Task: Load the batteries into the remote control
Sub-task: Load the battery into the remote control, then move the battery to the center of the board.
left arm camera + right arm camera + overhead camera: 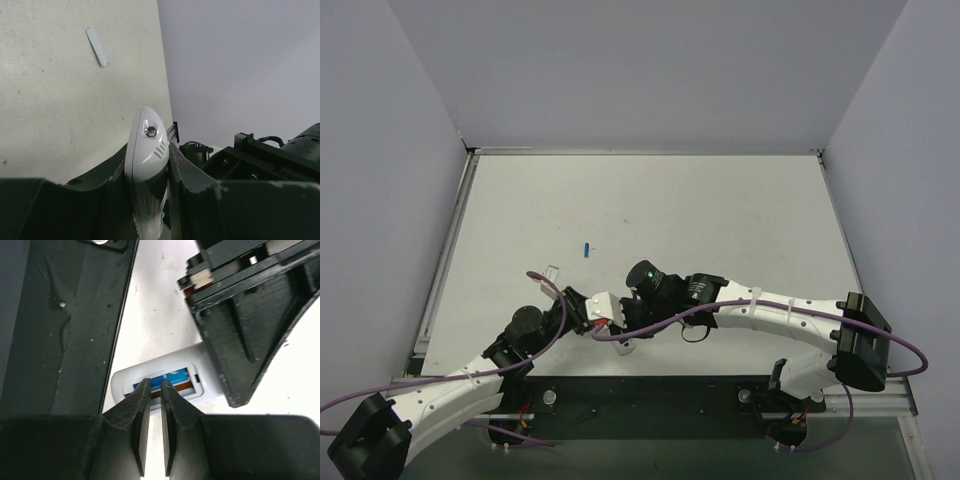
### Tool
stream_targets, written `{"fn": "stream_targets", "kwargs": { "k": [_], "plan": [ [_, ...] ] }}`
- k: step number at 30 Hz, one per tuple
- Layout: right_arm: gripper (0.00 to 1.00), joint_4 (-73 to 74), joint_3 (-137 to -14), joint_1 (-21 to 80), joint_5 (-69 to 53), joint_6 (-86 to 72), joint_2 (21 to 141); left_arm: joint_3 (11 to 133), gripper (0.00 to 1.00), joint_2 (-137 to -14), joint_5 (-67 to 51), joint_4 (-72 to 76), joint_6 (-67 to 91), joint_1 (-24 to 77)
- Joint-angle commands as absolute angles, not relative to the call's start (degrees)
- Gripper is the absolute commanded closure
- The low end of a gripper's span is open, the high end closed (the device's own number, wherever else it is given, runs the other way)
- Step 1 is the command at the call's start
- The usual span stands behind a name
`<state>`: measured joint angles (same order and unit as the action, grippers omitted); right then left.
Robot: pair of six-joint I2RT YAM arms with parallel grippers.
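Small white oblong plastic remote control (604,305), held over the pale matte worktop (720,210) close to its near edge, between the two arms. Sits clamped edgewise in the left tool (148,167), squeezed on both flat sides by dark fingers (112,172), with the rounded end poking out past the fingertips. Carries a small round lens and three short slots on that end, seen from the left wrist. Shows an open battery bay in the right wrist view, with one blue cylindrical cell (175,376) lying lengthwise inside.

Right tool (154,386) at that bay, tips set over the near part of the cell, fingers drawn almost together with only a thin gap left between. Impossible to tell between pinching the cell and merely touching it.

Second blue cell (586,249) lying alone on the worktop, well apart from both tools and farther from the arm bases. Small flat white oblong piece (97,46) lying flat on the worktop too, near the left tool on its far side.

Black base plate (60,315) along the near edge of the worktop, just beside the remote control. Purple cable (552,298) looping along the left arm.
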<state>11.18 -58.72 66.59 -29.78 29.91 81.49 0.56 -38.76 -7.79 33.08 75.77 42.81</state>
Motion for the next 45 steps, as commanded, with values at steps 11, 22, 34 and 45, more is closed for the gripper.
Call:
{"fn": "stream_targets", "kwargs": {
  "k": [11,22,34,45],
  "plan": [
    [0.63,2.4,-60.3,64.0,-22.3,12.7,73.8,2.4,1.0,-30.3,-7.4,29.1,67.8,37.6],
    [0.4,-0.2,-62.5,52.1,-6.6,-12.5,77.7,15.7,1.0,-16.4,12.3,-11.2,50.6,32.8],
    [0.41,2.8,-84.0,50.6,2.3,-16.8,109.2,27.0,1.0,-4.1,18.6,-30.8,43.6,32.9],
    [0.48,1.4,-104.6,52.1,7.6,-16.7,130.2,28.8,1.0,1.4,17.0,-35.8,43.2,33.0]
  ]
}}
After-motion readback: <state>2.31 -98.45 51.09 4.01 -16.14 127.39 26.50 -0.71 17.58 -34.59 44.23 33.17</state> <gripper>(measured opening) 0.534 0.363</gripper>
